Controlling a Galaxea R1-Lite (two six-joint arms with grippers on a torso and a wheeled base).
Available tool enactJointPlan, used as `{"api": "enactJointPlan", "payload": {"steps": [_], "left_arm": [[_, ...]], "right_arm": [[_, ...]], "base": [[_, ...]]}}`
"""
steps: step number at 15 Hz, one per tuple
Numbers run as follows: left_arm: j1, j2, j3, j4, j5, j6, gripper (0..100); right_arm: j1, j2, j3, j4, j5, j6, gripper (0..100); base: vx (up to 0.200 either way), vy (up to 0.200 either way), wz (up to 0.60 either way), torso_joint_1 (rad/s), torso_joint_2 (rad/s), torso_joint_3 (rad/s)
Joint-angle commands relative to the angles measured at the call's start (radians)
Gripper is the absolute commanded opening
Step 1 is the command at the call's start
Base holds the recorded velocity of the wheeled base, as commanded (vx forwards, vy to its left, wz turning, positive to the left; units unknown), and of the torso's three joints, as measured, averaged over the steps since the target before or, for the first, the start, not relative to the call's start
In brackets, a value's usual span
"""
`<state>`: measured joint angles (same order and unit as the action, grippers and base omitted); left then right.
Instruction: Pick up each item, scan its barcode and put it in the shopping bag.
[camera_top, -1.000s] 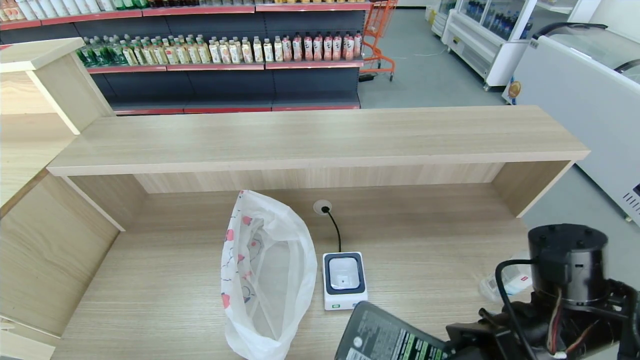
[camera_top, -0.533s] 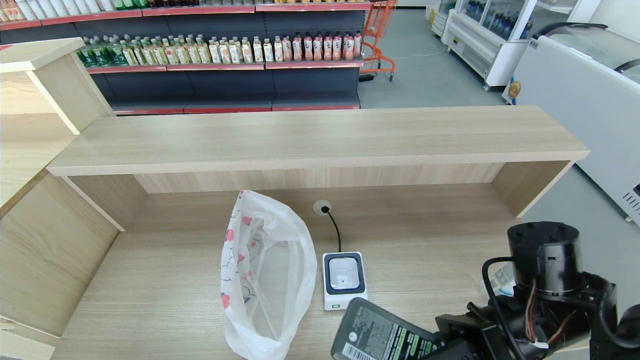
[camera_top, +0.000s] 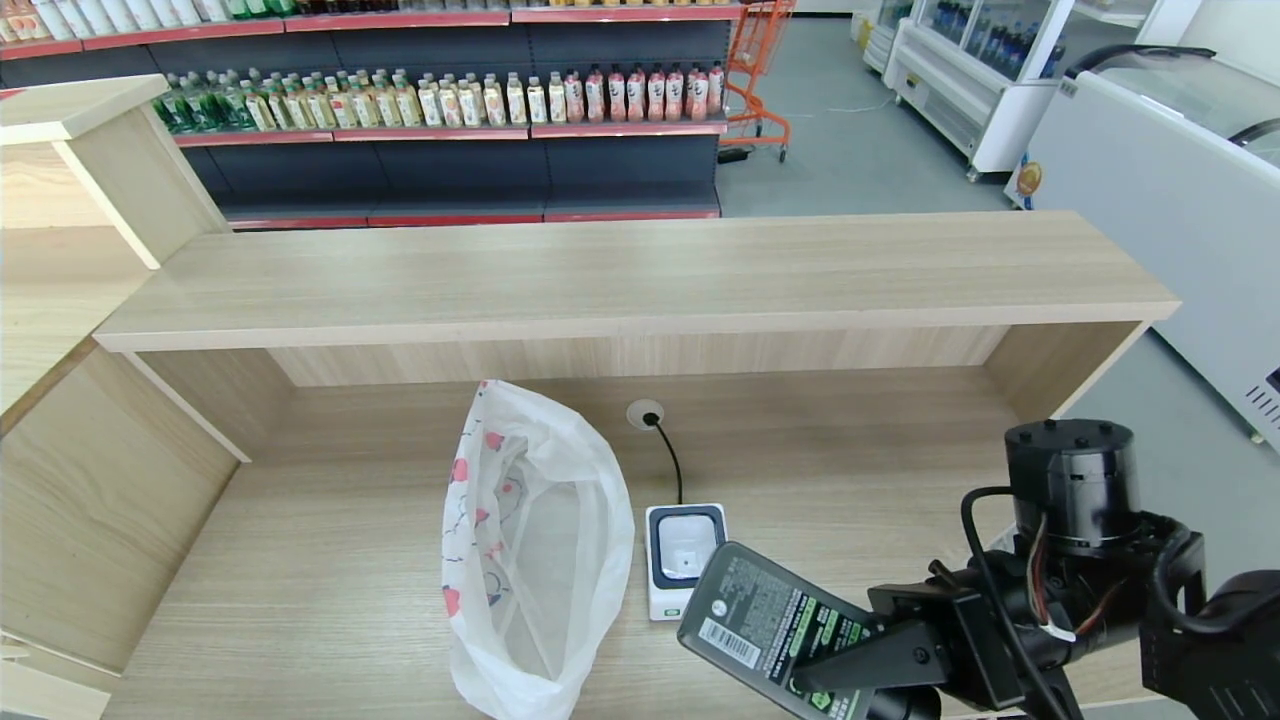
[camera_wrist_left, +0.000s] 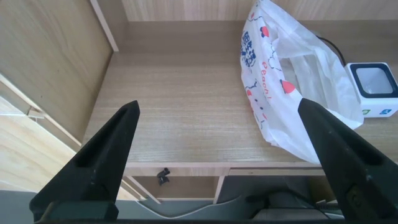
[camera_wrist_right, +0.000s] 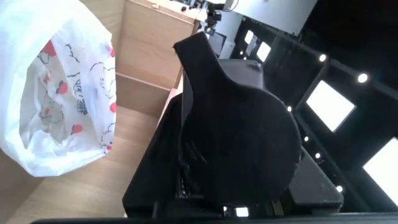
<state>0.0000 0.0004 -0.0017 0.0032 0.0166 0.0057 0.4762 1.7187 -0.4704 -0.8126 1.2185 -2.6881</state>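
Lying barcode-up, a flat dark pump bottle is clamped in the right hand (camera_top: 852, 668).

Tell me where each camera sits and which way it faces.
Head view: high on the robot, looking down at the counter; the right gripper shows lower right.
Left wrist view: behind the open left gripper, facing the counter.
Right wrist view: close behind the held dark bottle.
All three show the shopping bag.
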Motion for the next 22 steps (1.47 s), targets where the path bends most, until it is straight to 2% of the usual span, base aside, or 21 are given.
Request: {"api": "enactJointPlan", "payload": {"steps": [1, 11, 13, 14, 15, 16, 17, 18, 20, 22], "left_arm": [[0.0, 0.0, 0.0, 0.0, 0.0, 0.0, 100], [0.0, 0.0, 0.002, 0.0, 0.0, 0.0, 100], [0.0, 0.0, 0.0, 0.0, 0.0, 0.0, 100], [0.0, 0.0, 0.0, 0.0, 0.0, 0.0, 100], [0.0, 0.0, 0.0, 0.0, 0.0, 0.0, 100], [0.0, 0.0, 0.0, 0.0, 0.0, 0.0, 100], [0.0, 0.0, 0.0, 0.0, 0.0, 0.0, 100], [0.0, 0.0, 0.0, 0.0, 0.0, 0.0, 100], [0.0, 0.0, 0.0, 0.0, 0.0, 0.0, 100], [0.0, 0.0, 0.0, 0.0, 0.0, 0.0, 100]], "right_arm": [[0.001, 0.027, -0.007, 0.001, -0.001, -0.004, 0], [0.005, 0.032, -0.011, 0.004, 0.012, -0.015, 0], [0.007, 0.024, -0.024, 0.01, 0.01, 0.031, 0], [0.029, 0.002, -0.062, 0.01, 0.01, 0.163, 0], [0.027, -0.074, -0.134, 0.01, -0.002, 0.387, 0], [-0.045, -0.157, -0.182, 0.016, -0.136, 0.699, 0], [-0.079, -0.228, -0.178, 0.021, -0.269, 0.938, 0], [-0.114, -0.304, -0.183, 0.027, -0.389, 1.102, 0], [-0.131, -0.409, -0.123, 0.139, -0.481, 1.505, 0], [-0.183, -0.449, -0.117, 0.2, -0.672, 1.918, 0]], "base": [[0.0, 0.0, 0.0, 0.0, 0.0, 0.0], [0.0, 0.0, 0.0, 0.0, 0.0, 0.0], [0.0, 0.0, 0.0, 0.0, 0.0, 0.0], [0.0, 0.0, 0.0, 0.0, 0.0, 0.0], [0.0, 0.0, 0.0, 0.0, 0.0, 0.0], [0.0, 0.0, 0.0, 0.0, 0.0, 0.0], [0.0, 0.0, 0.0, 0.0, 0.0, 0.0], [0.0, 0.0, 0.0, 0.0, 0.0, 0.0], [0.0, 0.0, 0.0, 0.0, 0.0, 0.0], [0.0, 0.0, 0.0, 0.0, 0.0, 0.0]]}}
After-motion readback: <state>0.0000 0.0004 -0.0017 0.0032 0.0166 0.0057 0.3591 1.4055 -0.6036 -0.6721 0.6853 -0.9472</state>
